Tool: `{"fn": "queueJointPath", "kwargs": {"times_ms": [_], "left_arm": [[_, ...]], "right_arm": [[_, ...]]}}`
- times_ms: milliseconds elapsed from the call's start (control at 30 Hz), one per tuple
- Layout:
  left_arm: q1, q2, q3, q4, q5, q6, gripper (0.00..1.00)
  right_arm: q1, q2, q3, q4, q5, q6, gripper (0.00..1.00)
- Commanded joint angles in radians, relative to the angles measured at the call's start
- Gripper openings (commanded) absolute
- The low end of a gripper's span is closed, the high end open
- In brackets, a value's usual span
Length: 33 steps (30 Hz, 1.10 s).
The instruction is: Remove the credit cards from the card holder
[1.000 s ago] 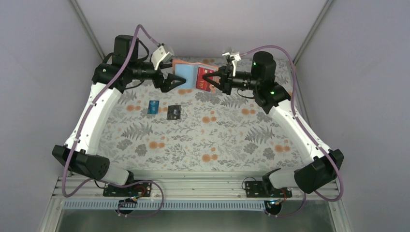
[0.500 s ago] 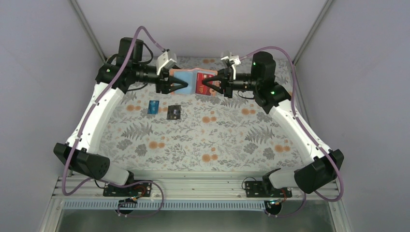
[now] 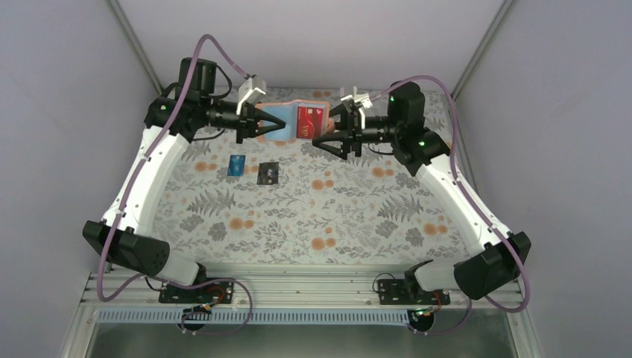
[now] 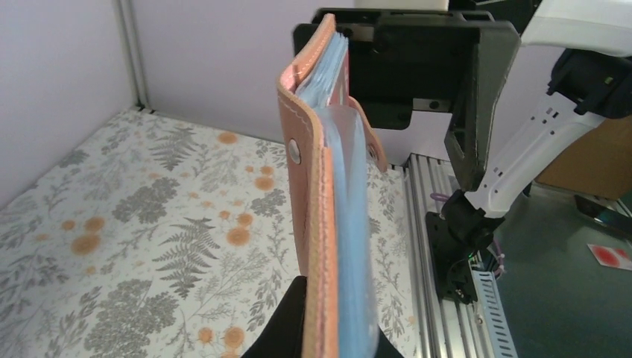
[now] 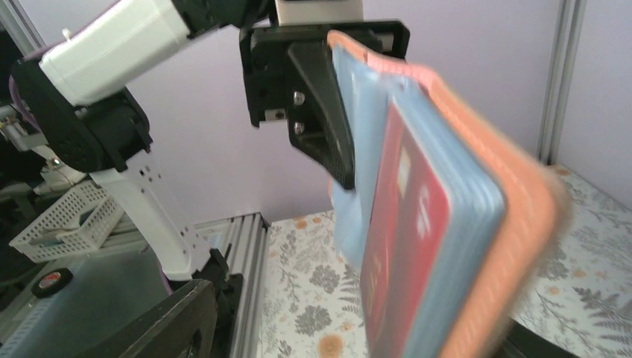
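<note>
Left claw (image 3: 270, 125) is clamped shut on the card holder (image 3: 289, 119), pinching its left leaf and carrying it open in the air above the far end of the table (image 3: 335, 216). Right claw (image 3: 322, 134) stands with jaws spread at the holder's right side, close to the red card (image 3: 308, 121) that sits in the right-hand pocket; it grips nothing I can see. Blue card (image 3: 237, 165) and black card (image 3: 267, 173) lie flat on the table below, near each other but apart. Step in hand, as I judge it: shifting the right claw's grip on the holder. Keep the left grip firm. Surface: floral cloth, grey ferns, orange blooms. Pale lilac walls; aluminium rail at the near edge.
</note>
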Motion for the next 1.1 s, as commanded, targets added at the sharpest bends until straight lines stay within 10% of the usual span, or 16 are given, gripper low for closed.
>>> {"fn": "queueJointPath", "kwargs": {"times_ms": [0,300,567,767,1067], "left_arm": [[0.022,-0.02,0.026,-0.014,0.045,0.015,0.02],[0.023,-0.042,-0.005,-0.072,0.101,0.094,0.02],[0.023,-0.044,-0.016,-0.091,0.13,0.127,0.02],[0.015,-0.041,-0.028,-0.088,0.153,0.131,0.02],[0.016,-0.044,0.001,-0.137,0.172,0.177,0.02]], "right_arm": [[-0.039,-0.047,-0.059,-0.009,-0.02,-0.057,0.71],[-0.048,0.004,-0.01,0.031,-0.023,0.048,0.6],[-0.019,0.008,-0.007,0.08,0.002,0.083,0.04],[0.057,0.026,0.016,0.076,0.014,0.057,0.17],[0.073,0.032,0.011,0.097,0.03,0.05,0.04]]}}
